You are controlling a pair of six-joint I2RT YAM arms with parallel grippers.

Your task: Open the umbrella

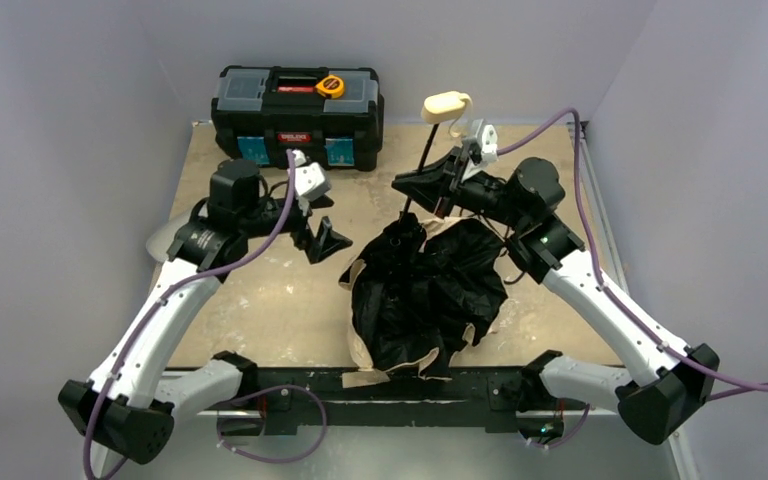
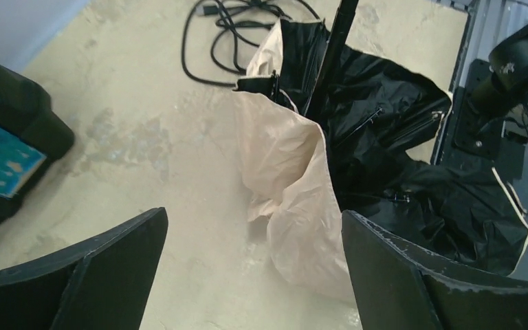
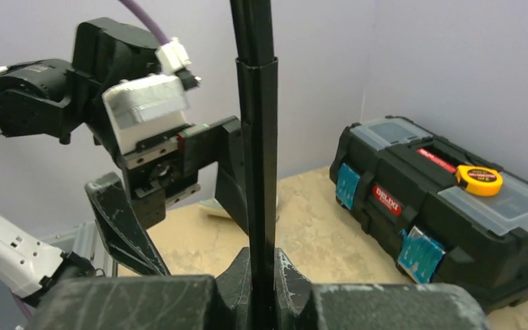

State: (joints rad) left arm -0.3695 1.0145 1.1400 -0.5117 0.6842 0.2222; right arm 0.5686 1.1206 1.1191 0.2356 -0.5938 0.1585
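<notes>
The umbrella (image 1: 415,290) lies crumpled in the middle of the table, black lining up, beige edges showing. Its thin black shaft (image 1: 422,165) rises toward the back and ends in the cream handle (image 1: 446,105). My right gripper (image 1: 428,185) is shut on the shaft; in the right wrist view the shaft (image 3: 258,137) stands clamped between the jaws of that gripper (image 3: 262,275). My left gripper (image 1: 322,240) is open and empty, left of the canopy. In the left wrist view this gripper (image 2: 254,275) hovers over the table, with beige fabric (image 2: 289,179) just ahead of it, nearer its right finger.
A black toolbox (image 1: 297,115) with a yellow tape measure (image 1: 330,86) on it stands at the back left, and shows in the right wrist view (image 3: 447,199). A black cable (image 2: 227,34) lies on the table beyond the canopy. Grey walls enclose the table.
</notes>
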